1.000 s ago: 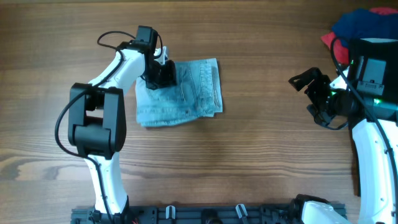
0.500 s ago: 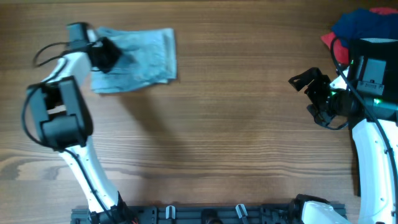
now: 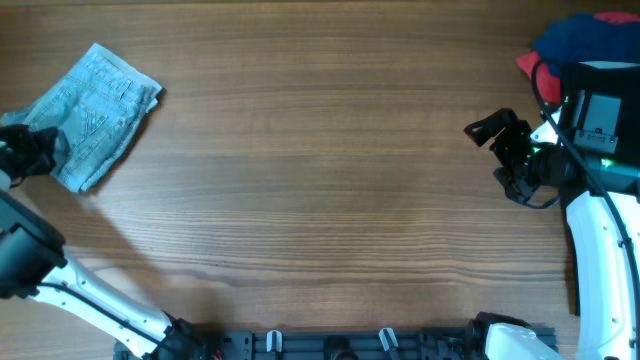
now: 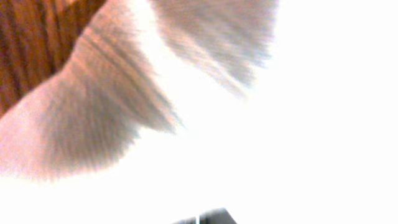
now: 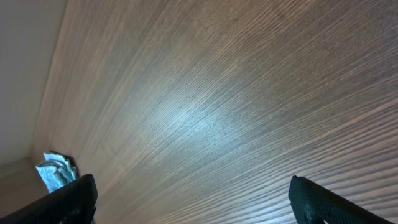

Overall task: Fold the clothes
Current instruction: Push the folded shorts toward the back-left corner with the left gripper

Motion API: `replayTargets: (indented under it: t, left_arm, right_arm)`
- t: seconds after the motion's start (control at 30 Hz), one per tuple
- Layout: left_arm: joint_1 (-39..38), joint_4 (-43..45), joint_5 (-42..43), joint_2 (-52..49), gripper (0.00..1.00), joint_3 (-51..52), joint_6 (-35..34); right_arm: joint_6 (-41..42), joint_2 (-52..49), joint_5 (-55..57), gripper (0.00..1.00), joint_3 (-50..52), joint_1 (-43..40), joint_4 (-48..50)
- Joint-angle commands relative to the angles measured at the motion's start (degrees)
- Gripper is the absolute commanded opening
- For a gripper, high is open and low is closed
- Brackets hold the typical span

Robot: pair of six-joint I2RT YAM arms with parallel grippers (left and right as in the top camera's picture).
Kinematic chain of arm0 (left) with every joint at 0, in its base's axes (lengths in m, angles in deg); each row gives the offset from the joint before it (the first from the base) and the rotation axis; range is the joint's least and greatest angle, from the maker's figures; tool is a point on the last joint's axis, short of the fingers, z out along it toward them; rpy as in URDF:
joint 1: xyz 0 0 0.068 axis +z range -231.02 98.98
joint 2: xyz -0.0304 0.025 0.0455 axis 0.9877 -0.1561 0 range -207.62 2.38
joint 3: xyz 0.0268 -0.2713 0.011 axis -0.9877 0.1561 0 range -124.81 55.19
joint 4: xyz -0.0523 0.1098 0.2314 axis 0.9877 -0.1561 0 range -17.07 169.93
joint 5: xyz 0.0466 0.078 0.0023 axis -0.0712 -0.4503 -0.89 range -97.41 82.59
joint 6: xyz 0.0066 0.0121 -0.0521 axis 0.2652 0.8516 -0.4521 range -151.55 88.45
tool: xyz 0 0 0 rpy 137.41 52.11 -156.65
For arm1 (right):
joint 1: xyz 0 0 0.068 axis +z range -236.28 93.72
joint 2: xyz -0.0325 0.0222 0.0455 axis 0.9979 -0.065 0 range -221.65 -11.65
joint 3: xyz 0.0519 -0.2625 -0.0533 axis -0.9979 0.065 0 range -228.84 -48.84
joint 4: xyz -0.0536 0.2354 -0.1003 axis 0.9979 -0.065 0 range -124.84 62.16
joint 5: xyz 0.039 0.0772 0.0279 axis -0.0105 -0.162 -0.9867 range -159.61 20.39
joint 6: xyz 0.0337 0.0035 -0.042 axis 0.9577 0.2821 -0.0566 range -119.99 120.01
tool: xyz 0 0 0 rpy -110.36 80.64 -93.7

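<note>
1. Denim shorts (image 3: 100, 115): light blue, folded into a flat packet. They lie askew at the far left of the table (image 3: 330, 200), toward its far edge, with stitched seams facing up.
2. Left gripper (image 3: 28, 150): black, at the left border of the overhead view. It touches the near-left corner of the shorts, and its tip overlaps the edge of the fabric. We cannot tell whether its jaws are apart or together. The overhead view does not resolve them, and the left wrist view is washed out to white. That view shows only blurred pale folds of cloth and a sliver of wood at the top left.
3. Left arm (image 3: 100, 305): white links with a black segment, reaching from the near edge out to the left.
4. Right gripper (image 3: 495, 155): on the right side of the table, well apart from the shorts. Its fingers are spread wide and hold nothing. In the right wrist view we see the two dark fingers at the lower corners with bare wood between them.
5. The shorts also show in the right wrist view, as a small pale blue lump (image 5: 56, 169) at the table's distant end.
6. Dark blue garment (image 3: 580, 40) and red garment (image 3: 527, 66): heaped together at the far right corner, with red showing at the blue one's edges.
7. Table surface: brown wood grain, with a soft glare in the right wrist view.
8. Surroundings: a black rail (image 3: 330, 345) with clips runs along the near edge. A plain grey area (image 5: 25, 74) lies beyond the table's edge.
</note>
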State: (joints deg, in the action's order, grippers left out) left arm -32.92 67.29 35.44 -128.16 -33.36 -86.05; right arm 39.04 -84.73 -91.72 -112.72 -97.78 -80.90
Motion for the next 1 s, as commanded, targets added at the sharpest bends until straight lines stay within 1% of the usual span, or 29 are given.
replayTargets:
  t: [0.0, 0.07, 0.1, 0.17, 0.23, 0.3, 0.33, 0.4, 0.5, 0.6, 0.73, 0.87, 0.97]
  left_arm:
    - [-0.33, -3.15, 2.78, 12.98, 0.04, -0.17, 3.08]
    - [-0.74, -7.56, 2.19, 17.44, 0.04, -0.17, 5.40]
    - [-0.81, -11.45, 0.17, 19.87, 0.04, -0.17, 6.45]
    - [-0.66, -20.57, -9.16, 23.32, 0.04, -0.17, 8.57]
    - [-0.28, -29.81, -23.45, 24.65, 0.04, -0.15, 9.62]
    - [0.28, -34.49, -28.68, 24.24, 0.04, -0.15, 12.15]
    - [0.68, -37.07, -31.21, 23.47, 0.04, -0.13, 14.69]
    - [1.01, -39.80, -34.64, 21.94, 0.04, 0.13, 16.76]
    - [1.22, -40.89, -38.80, 20.02, 0.04, 1.92, 16.83]
    - [1.27, -40.85, -38.88, 18.08, 0.04, 3.08, 16.90]
    - [1.25, -40.52, -39.78, 15.63, 0.04, 3.10, 19.87]
    - [1.25, -39.95, -39.80, 12.79, 0.04, 3.10, 19.87]
    - [1.18, -37.92, -39.69, 10.84, 0.04, 3.10, 20.50]
  right_arm:
    - [0.59, -0.31, -0.66, 1.00, 0.04, 0.28, 0.11]
    - [0.61, -0.31, -0.63, 1.00, 0.04, 0.28, 0.11]
    - [0.61, -0.31, -0.63, 1.00, 0.04, 0.28, 0.11]
    - [0.61, -0.31, -0.63, 1.00, 0.04, 0.28, 0.11]
    - [0.57, -0.31, -0.63, 1.00, 0.04, 0.28, 0.11]
    - [0.61, -0.31, -0.63, 1.00, 0.04, 0.28, 0.11]
    - [0.61, -0.31, -0.63, 1.00, 0.04, 0.28, 0.11]
    - [0.61, -0.31, -0.63, 1.00, 0.04, 0.28, 0.11]
    - [0.61, -0.31, -0.63, 1.00, 0.04, 0.28, 0.11]
    - [0.61, -0.31, -0.66, 1.00, 0.04, 0.28, 0.11]
    - [0.61, -0.31, -0.63, 1.00, 0.04, 0.28, 0.11]
    - [0.59, -0.31, -0.63, 1.00, 0.04, 0.28, 0.11]
    - [0.61, -0.31, -0.66, 1.00, 0.04, 0.28, 0.11]
